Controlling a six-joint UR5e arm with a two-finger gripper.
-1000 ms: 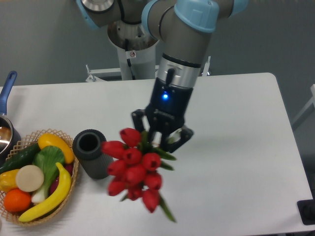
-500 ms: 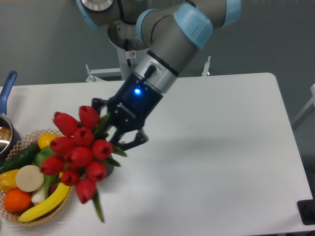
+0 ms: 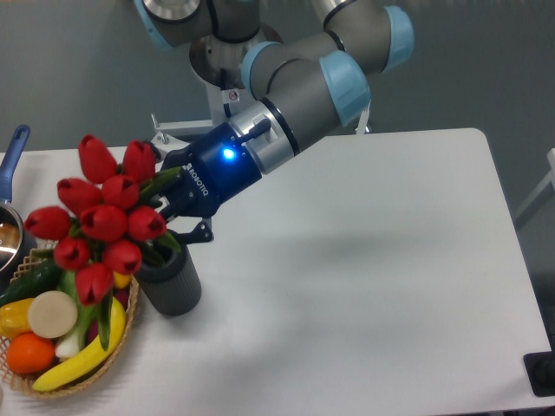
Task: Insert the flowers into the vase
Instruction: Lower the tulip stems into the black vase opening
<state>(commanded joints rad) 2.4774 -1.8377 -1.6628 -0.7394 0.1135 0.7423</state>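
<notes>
The flowers (image 3: 102, 217), a bunch of red tulip buds with green stems and leaves, hang tilted to the left above the vase and the basket. My gripper (image 3: 171, 208) is shut on their stems, reaching in from the upper right. The vase (image 3: 171, 282), a short dark grey cylinder, stands on the white table directly below the gripper. Leaves and buds cover most of its top hole. The stem ends sit at or just over the vase mouth; I cannot tell whether they are inside it.
A wicker basket (image 3: 127, 322) with a banana, an orange, a cucumber and other produce sits left of the vase, touching it. A pot with a blue handle (image 3: 12, 156) stands at the far left edge. The robot's base (image 3: 230, 95) rises behind the table.
The gripper has swung left and up with the flowers, tilting more sideways. The bunch has gone from in front of the vase to above it and the basket.
</notes>
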